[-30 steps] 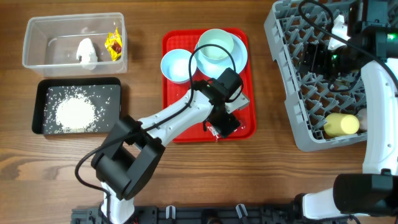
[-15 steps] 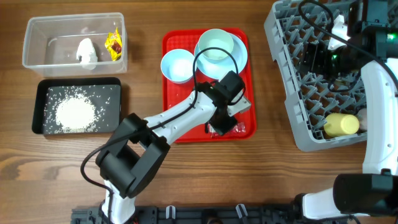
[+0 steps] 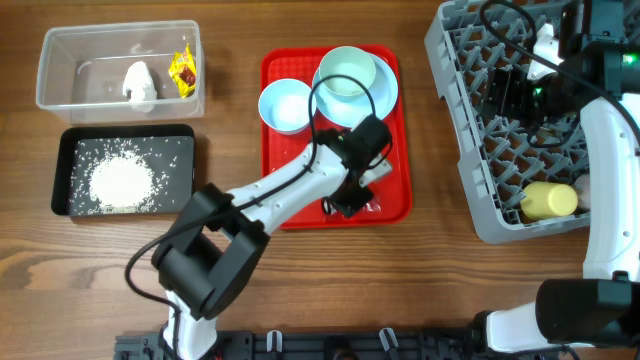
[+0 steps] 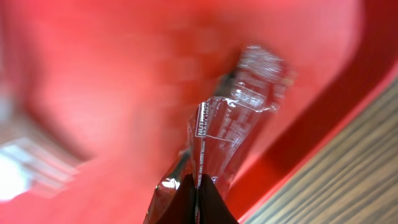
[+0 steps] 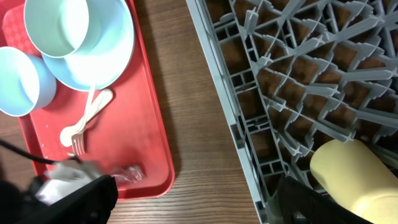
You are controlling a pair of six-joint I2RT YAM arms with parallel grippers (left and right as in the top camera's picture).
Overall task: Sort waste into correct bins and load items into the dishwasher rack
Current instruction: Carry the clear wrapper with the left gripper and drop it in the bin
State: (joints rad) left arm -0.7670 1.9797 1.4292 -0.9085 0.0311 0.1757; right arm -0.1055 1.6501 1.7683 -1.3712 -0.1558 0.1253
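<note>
Surface: wood table, red tray at its middle, bins to one side and rack to the other.
Left fingers: left gripper pressed fully together, pinching one end of the red wrapper.
Wrapper position: near corner of the red tray, close to the rim; its free end sticks out ahead of me (wrist view is blurred, so I cannot tell whether it is clear of the tray floor).
Right fingers: right gripper spread wide, nothing in it, hanging over the rack's edge near the yellow cup.
Tub: tissue and yellow wrapper inside.
Black tray: grains heaped in it.
Not yet loaded: plate, bowls, white utensil, all on the red tray.
Step (my judgement): waste sorting, last wrapper gripped, not yet carried.
Next: lift straight up over the rim, swing across to the tub, let go above it. Film is thin and slippery, so keep the pinch firm and stay clear of the bowls.
</note>
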